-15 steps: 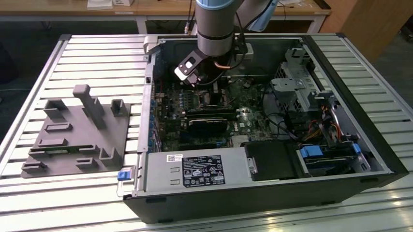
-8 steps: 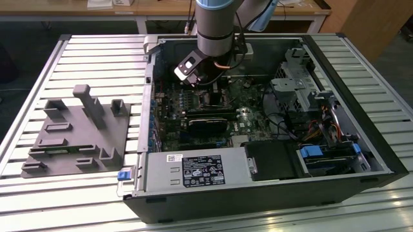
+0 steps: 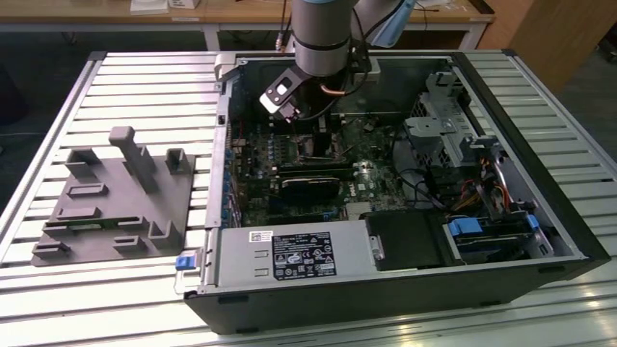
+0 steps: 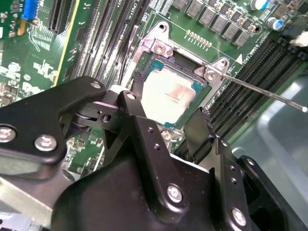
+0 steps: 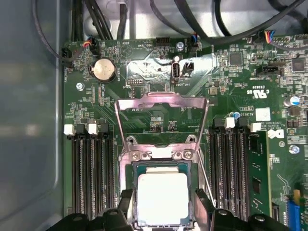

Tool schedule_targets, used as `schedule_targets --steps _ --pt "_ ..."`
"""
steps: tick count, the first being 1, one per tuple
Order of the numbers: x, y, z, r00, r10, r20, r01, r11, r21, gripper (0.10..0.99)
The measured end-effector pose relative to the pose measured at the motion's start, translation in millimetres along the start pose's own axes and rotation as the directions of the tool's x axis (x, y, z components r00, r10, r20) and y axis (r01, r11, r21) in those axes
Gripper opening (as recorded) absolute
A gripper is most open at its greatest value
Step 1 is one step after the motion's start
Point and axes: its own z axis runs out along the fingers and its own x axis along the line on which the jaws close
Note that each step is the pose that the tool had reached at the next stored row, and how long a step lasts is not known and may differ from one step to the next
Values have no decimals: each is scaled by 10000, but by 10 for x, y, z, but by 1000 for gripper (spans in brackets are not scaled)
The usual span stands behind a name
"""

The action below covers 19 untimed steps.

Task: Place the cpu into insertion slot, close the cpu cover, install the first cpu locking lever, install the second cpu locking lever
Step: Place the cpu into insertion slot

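The cpu (image 5: 162,198) lies flat in the insertion slot (image 5: 134,168), its pale silvery face up; it shows in the second wrist view as well (image 4: 169,95). The cpu cover (image 5: 161,102) stands swung up and open behind the socket, on its hinge. My gripper (image 5: 163,202) is open and low over the socket, one black finger (image 5: 126,204) on each side of the chip, with small gaps to it. In the second wrist view the fingers (image 4: 137,118) flank the chip the same way. A thin locking lever (image 4: 260,91) sticks out, unlatched, from the socket corner.
Long black memory slots (image 5: 91,173) run on both sides of the socket. In the exterior view the arm (image 3: 323,36) reaches down into the open computer case (image 3: 386,289), above the black graphics card (image 3: 311,182). A grey fixture (image 3: 115,202) sits on the table at the exterior view's left.
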Motion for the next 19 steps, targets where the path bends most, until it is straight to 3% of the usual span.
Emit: schedule_targets --steps 7,8,9,11,12,14,15,17,18,19 --pt "0 0 -6 10000 0 -1 0 10000 -2 600" --pt "0 0 -6 10000 0 -1 0 10000 -2 533" --pt "0 0 -7 10000 0 -1 0 10000 -2 533" --pt "0 1 -9 10000 0 -1 0 10000 -2 412" --pt "0 1 -10 10000 0 0 0 10000 -1 412" --pt "0 1 -11 10000 0 0 0 10000 -1 294" --pt "0 1 -12 10000 0 -1 0 10000 -1 294" --pt "1 1 -13 10000 0 -1 0 10000 -1 176" --pt "1 1 -14 10000 0 -1 0 10000 -1 176" --pt "0 1 -15 10000 0 0 0 10000 -1 118"
